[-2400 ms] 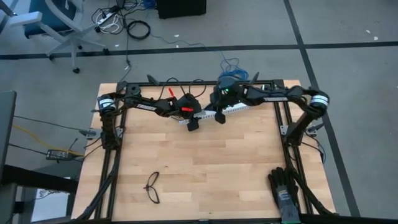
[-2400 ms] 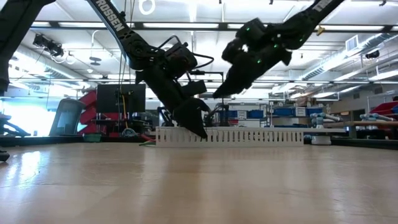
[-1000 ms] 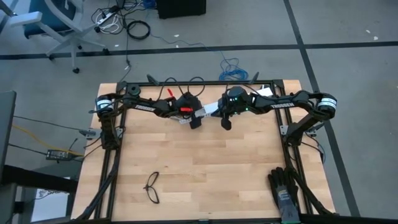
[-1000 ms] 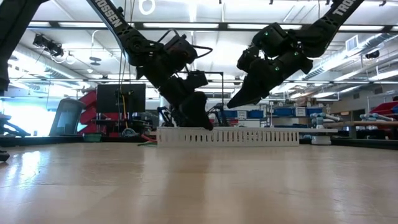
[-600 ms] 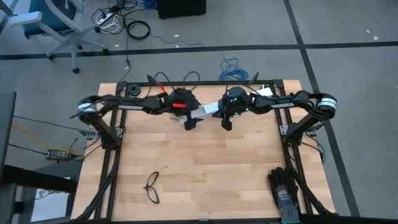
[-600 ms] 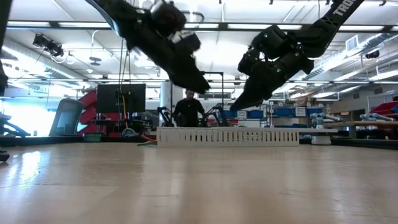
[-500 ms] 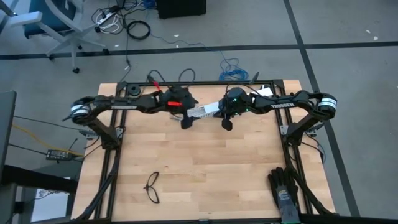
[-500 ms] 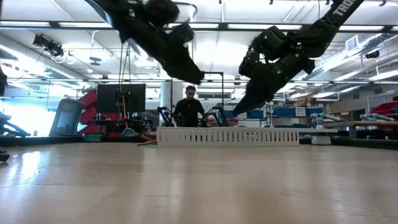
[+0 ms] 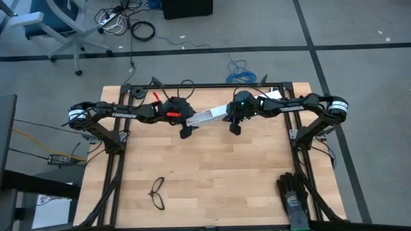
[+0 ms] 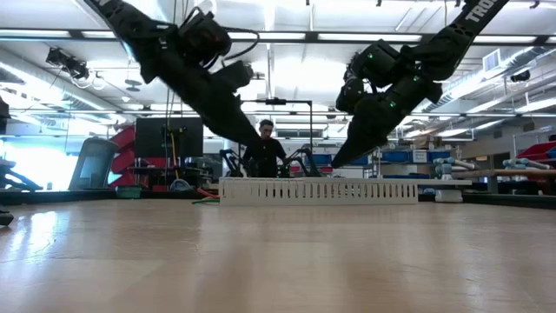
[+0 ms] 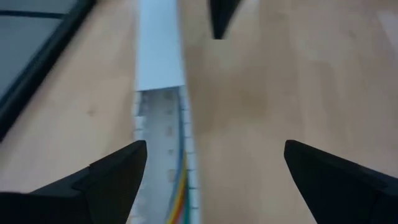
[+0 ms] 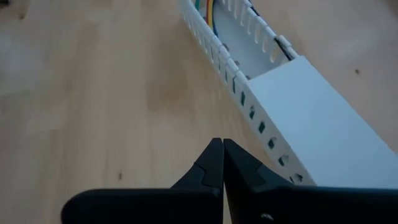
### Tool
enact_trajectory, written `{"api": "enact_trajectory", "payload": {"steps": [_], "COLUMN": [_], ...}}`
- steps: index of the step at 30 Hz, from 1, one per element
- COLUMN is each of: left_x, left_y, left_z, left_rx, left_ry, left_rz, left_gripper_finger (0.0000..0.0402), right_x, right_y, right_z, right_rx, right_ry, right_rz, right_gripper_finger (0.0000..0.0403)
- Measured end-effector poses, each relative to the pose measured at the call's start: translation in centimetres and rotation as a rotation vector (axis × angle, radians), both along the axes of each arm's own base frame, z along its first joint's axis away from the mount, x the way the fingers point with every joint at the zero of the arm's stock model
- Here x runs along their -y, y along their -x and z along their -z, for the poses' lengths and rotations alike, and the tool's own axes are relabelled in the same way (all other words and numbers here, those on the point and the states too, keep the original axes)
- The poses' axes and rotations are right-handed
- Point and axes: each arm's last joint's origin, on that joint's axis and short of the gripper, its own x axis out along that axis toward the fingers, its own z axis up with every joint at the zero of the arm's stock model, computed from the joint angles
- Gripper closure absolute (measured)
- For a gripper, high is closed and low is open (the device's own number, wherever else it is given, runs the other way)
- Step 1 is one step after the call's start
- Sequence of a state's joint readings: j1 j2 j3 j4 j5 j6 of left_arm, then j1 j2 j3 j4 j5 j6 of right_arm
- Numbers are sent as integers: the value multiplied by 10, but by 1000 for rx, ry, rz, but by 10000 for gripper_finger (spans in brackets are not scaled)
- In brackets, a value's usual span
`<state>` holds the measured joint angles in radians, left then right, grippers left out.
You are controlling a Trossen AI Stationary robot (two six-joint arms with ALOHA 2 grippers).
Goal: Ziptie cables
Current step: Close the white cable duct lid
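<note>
A white slotted duct [image 9: 209, 117] lies on the far part of the table, partly closed by a flat white lid [image 12: 311, 106]. The cables [image 11: 177, 200], coloured wires, lie inside the duct's open stretch and also show in the right wrist view [image 12: 208, 9]. A thin dark strand [image 12: 281, 45] runs under the lid's edge; whether it is the ziptie I cannot tell. My left gripper [image 9: 186, 131] hangs open above the duct's left end, touching nothing. My right gripper [image 9: 236, 128] is shut, its tip [image 12: 222, 146] over bare wood just on the near side of the duct.
Black glasses [image 9: 157, 192] lie near the front left and black gloves [image 9: 293, 196] at the front right. A black frame rail [image 9: 212, 85] borders the table. A person [image 10: 265, 148] stands in the room beyond the far edge.
My left gripper has risen from the duct and drawn back toward the table's left edge, staying open; the duct's left end now shows uncovered. The duct has turned slightly, its right end toward the far edge.
</note>
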<state>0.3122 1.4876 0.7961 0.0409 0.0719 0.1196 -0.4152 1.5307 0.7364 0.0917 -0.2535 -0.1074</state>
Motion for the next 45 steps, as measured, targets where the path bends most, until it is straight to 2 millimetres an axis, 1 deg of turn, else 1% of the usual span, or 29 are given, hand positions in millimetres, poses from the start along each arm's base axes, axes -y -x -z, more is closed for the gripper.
{"api": "enact_trajectory", "payload": {"steps": [5,12,16,23,30,37,42,45], "left_x": [-17,-49,-60,-64,-64,-62,-61,-62], "left_y": [13,32,35,34,34,32,29,28], "left_z": [13,26,29,24,24,24,20,17], "left_rx": [40,105,126,162,162,194,252,286], "left_ry": [6,82,83,23,16,113,145,132], "left_rz": [-101,-135,-183,-204,-205,-258,-280,-277], "left_gripper_finger": [9,9,9,9,9,9,9,9], "right_x": [10,30,37,39,38,37,34,31], "right_y": [4,13,17,19,18,17,16,14], "right_z": [-1,-1,-1,-1,-1,-1,-1,-1], "right_rx": [8,5,6,2,4,5,7,6], "right_ry": [24,43,39,35,36,35,35,35], "right_rz": [22,79,108,116,112,110,99,88], "right_gripper_finger": [403,403,403,403,403,403,403,403]}}
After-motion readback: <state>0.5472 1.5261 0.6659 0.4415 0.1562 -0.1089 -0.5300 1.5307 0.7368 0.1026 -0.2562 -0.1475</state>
